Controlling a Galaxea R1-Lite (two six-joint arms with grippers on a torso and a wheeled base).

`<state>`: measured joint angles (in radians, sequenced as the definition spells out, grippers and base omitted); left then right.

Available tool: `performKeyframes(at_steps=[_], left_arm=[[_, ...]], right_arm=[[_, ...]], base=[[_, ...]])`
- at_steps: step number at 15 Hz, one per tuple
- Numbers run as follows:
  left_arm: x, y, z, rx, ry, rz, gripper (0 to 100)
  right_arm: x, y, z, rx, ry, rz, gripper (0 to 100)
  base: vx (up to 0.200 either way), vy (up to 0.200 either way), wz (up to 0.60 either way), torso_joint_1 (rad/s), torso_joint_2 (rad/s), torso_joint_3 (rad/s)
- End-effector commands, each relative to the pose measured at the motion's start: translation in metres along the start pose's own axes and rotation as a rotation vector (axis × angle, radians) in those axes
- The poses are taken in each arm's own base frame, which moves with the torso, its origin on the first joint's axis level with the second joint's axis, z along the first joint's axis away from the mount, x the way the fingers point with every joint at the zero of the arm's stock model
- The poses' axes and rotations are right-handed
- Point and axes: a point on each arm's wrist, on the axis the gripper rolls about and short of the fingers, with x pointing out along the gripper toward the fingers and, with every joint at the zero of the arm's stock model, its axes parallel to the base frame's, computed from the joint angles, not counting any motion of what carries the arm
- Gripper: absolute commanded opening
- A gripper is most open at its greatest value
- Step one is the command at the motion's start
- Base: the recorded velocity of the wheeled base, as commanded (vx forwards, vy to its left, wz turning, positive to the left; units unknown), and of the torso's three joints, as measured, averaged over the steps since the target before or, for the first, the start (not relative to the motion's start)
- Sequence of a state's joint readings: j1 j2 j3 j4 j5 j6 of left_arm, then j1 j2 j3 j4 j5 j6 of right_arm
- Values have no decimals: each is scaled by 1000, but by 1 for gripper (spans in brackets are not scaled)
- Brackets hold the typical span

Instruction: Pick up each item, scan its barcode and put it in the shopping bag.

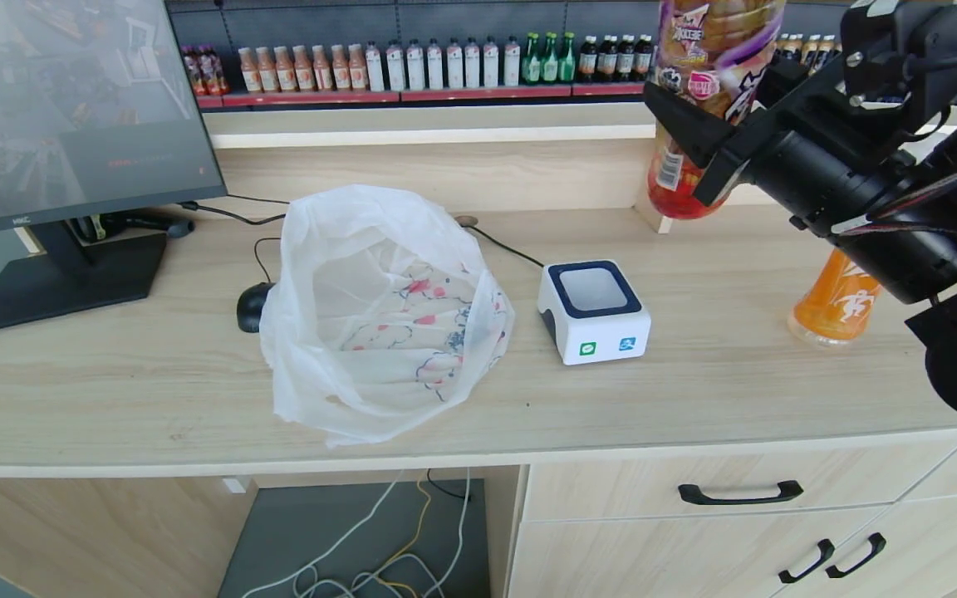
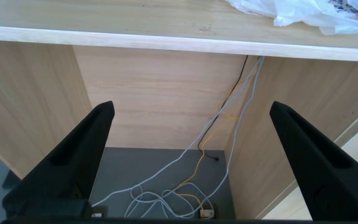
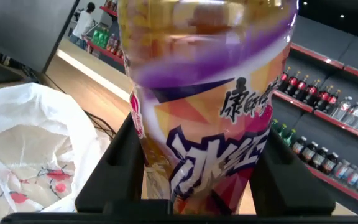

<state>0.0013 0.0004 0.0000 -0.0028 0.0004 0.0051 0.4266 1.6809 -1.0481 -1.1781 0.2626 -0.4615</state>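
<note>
Fingers of the right gripper pinch a tall clear plastic bottle with purple-and-orange label, held above the pale wooden surface at 1 o'clock from the white box scanner with dark blue rim. A white translucent plastic shopping bag stands at the scanner's 9 o'clock, an orange drink bottle at 3 o'clock. Fingers of the left gripper are spread.

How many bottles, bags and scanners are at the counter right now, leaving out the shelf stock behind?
Bottles: 2, the held bottle in the right gripper and the orange bottle standing on the counter
Bag: 1
Scanner: 1
Total: 4
</note>
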Motion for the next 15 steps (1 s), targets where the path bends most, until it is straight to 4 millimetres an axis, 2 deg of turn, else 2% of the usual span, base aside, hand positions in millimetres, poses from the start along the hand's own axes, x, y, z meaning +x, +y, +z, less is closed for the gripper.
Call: performKeyframes(at_steps=[1,3,5,9,13,15], left_arm=[[0,0,0,1,-1,1,100],[0,0,0,-1,-1,1,100],[0,0,0,1,-1,1,100],[0,0,0,1,-1,1,100],[0,0,0,1,-1,1,100],[0,0,0,1,1,1,100]], right_arm=[[-16,2,11,55,15,-8,0],[-29,4,11,115,47,-45,0],[-36,8,8,204,72,-153,0],[-51,22,-7,299,139,-239,0],[-49,24,-18,300,164,-284,0],[-46,27,-22,363,175,-293,0]], base=[[0,0,0,0,0,0],[0,0,0,0,0,0],[0,0,0,0,0,0],[0,0,0,0,0,0],[0,0,0,0,0,0],[0,0,0,0,0,0]])
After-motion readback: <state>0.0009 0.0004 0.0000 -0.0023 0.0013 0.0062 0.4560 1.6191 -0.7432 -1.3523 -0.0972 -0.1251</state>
